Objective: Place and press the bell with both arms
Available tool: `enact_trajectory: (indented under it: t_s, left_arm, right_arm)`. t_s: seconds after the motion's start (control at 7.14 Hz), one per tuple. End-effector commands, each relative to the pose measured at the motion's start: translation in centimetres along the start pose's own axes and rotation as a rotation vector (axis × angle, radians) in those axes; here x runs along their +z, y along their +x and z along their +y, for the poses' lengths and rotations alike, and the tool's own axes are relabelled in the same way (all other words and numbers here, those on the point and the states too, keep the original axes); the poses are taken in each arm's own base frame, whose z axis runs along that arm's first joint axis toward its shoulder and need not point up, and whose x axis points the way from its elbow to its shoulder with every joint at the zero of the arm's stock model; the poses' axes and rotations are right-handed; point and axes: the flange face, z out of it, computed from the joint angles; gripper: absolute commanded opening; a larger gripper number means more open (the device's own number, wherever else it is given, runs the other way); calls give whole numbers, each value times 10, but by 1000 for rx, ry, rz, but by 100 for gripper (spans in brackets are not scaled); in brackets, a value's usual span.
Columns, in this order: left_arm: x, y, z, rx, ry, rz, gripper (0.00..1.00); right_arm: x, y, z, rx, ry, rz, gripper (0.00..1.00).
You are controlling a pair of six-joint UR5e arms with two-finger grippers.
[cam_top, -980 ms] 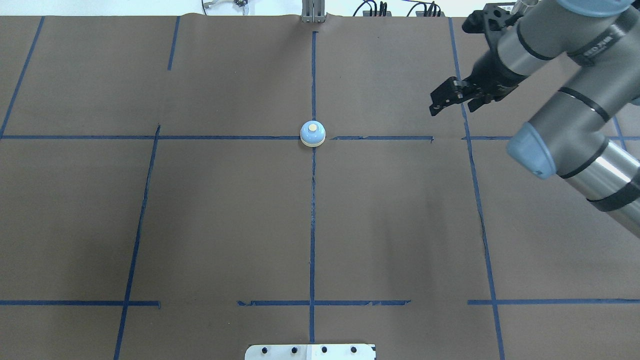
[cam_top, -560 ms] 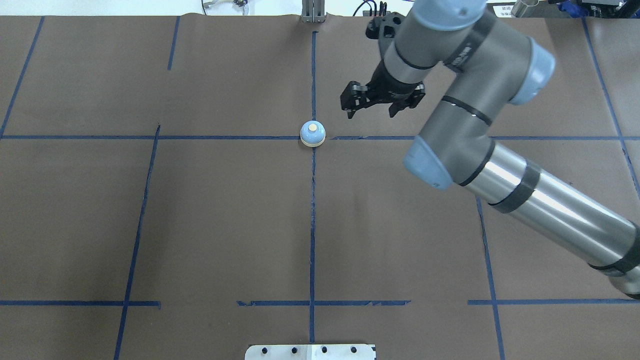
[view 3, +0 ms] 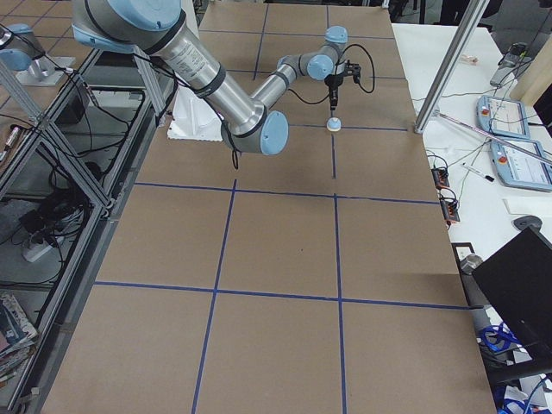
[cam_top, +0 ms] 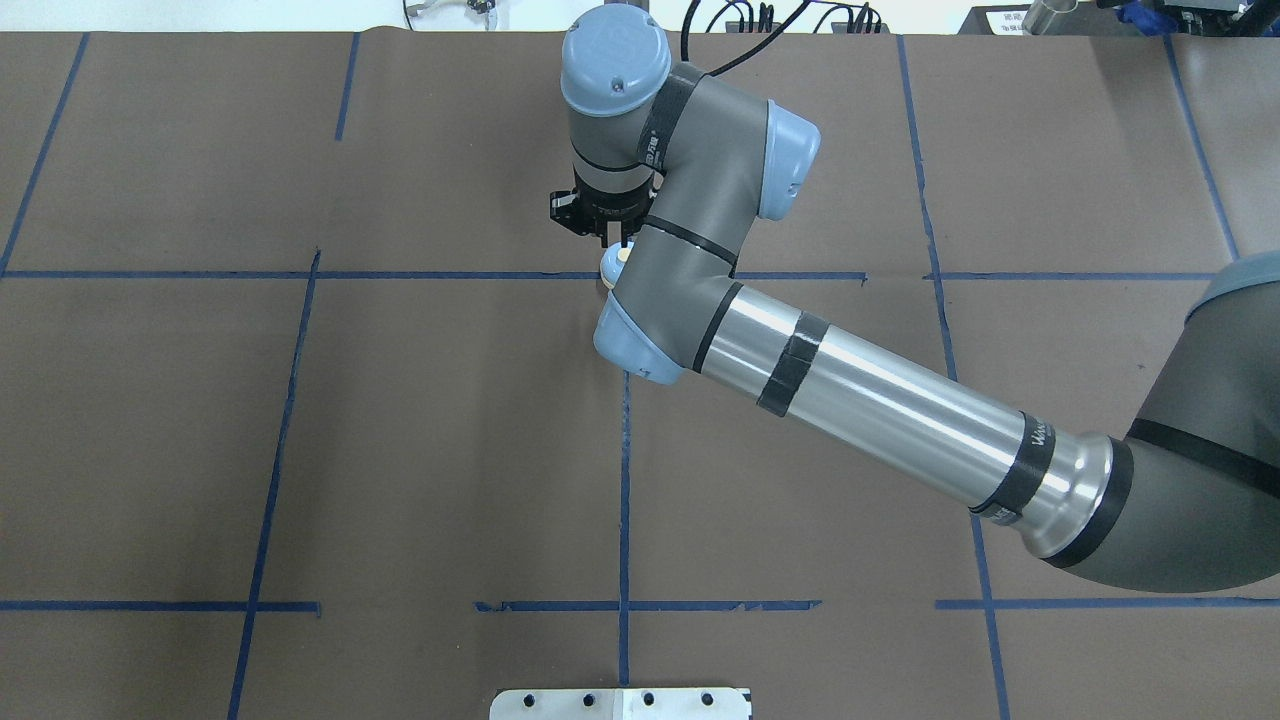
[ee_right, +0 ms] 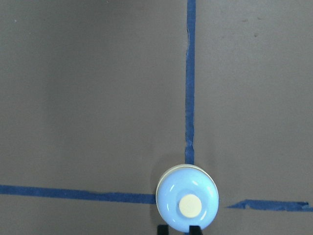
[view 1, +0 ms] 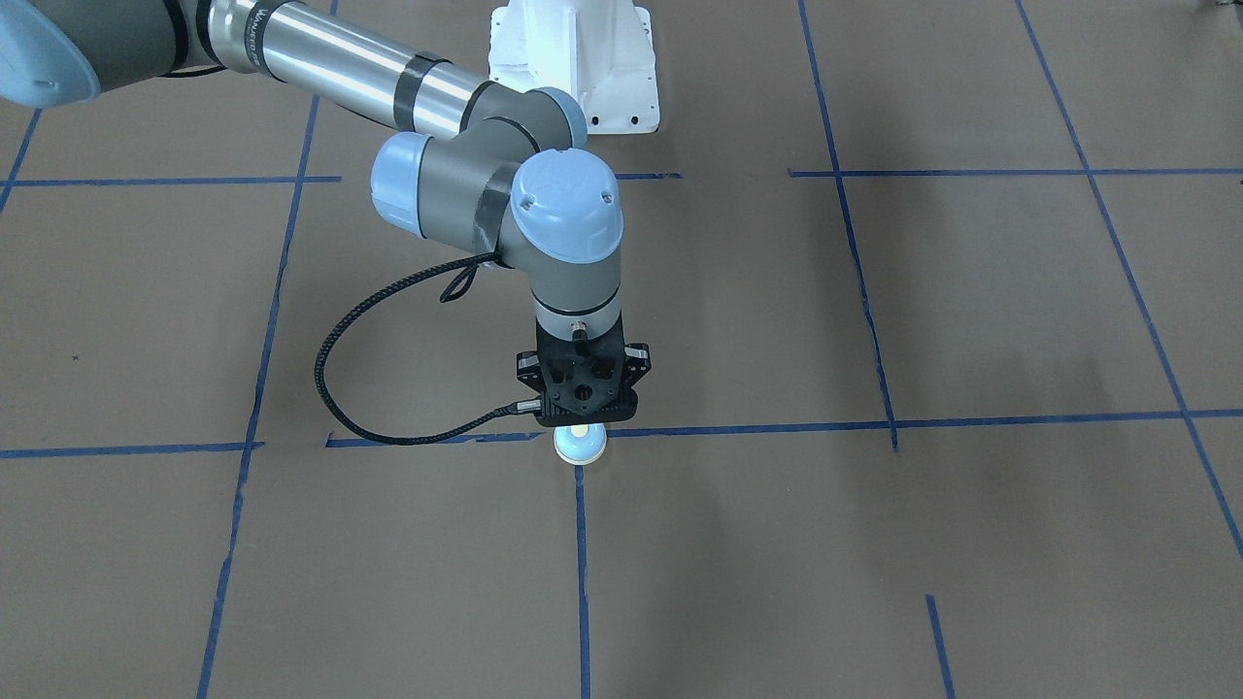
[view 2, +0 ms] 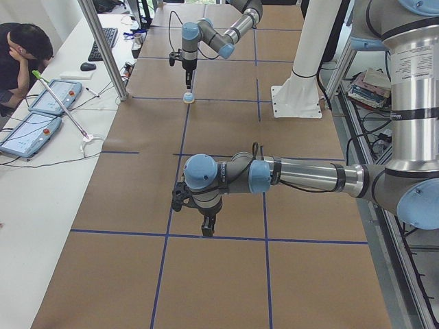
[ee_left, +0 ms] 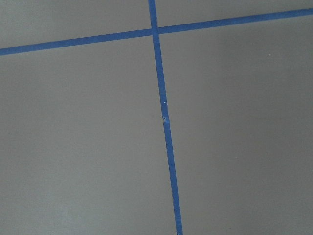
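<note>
The light-blue bell (ee_right: 187,205) with its cream button stands on the crossing of blue tape lines at the table's middle (view 1: 580,447). In the overhead view it (cam_top: 614,261) is mostly hidden by the right arm. My right gripper (view 1: 581,419) points straight down just above the bell's button, its fingers partly closed and holding nothing. Its fingertips (ee_right: 194,229) show at the bottom edge of the right wrist view. My left gripper (view 2: 208,228) hangs over bare brown table far from the bell. It shows only in the exterior left view, so I cannot tell whether it is open or shut.
The white pedestal base (view 1: 583,58) stands at the robot's side of the table. A black cable (view 1: 335,388) loops off the right wrist. A metal post (view 2: 103,48) and a seated operator (view 2: 24,48) with tablets are beyond the table's far edge.
My right arm has swung from the table's right side leftwards to just above the bell. The bell has not moved.
</note>
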Motion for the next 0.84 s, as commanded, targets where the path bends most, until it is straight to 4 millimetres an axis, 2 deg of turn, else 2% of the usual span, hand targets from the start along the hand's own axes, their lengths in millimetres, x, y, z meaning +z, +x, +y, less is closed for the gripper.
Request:
enact_trajectory:
  t_s: [0.0,0.14,0.7]
  left_arm:
    - [-1,1,0,-1,2,1,100]
    - [0,0,0,-1,2,1,100]
    - [1,-1,0,-3,0,3,100]
  right_arm:
    - [30,-2,-2,-3,6,30,0]
    - [40,-3,5,-8,15,50,0]
    - [50,6,5,-13,10,71,0]
